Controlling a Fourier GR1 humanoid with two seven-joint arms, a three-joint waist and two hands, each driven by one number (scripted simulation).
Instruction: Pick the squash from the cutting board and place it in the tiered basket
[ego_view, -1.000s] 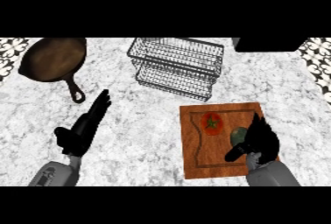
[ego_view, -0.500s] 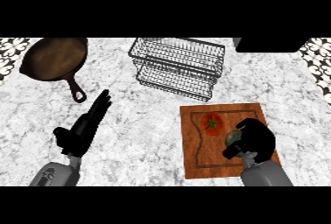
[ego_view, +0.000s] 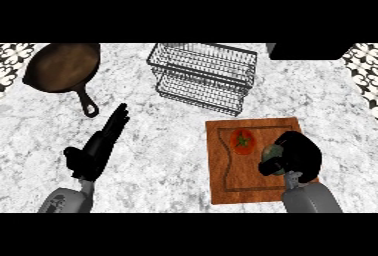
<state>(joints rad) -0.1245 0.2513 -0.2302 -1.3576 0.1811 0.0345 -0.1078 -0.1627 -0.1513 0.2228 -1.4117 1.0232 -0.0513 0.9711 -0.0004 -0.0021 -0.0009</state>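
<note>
A wooden cutting board lies at the lower right of the counter. My right hand is over its right half, fingers curled round a dark green squash that peeks out at the hand's left side. A red tomato sits on the board just left of the hand. The wire tiered basket stands at the back, above the board, with nothing visible in it. At the lower left my left hand rests open, fingers straight and pointing up-right.
A dark cast-iron skillet lies at the back left, its handle pointing toward the left hand. A dark block sits at the back right corner. Patterned tiles border the counter at both sides.
My right hand's fingers have curled over the squash, which now shows only at the hand's left edge. The left hand has stayed put.
</note>
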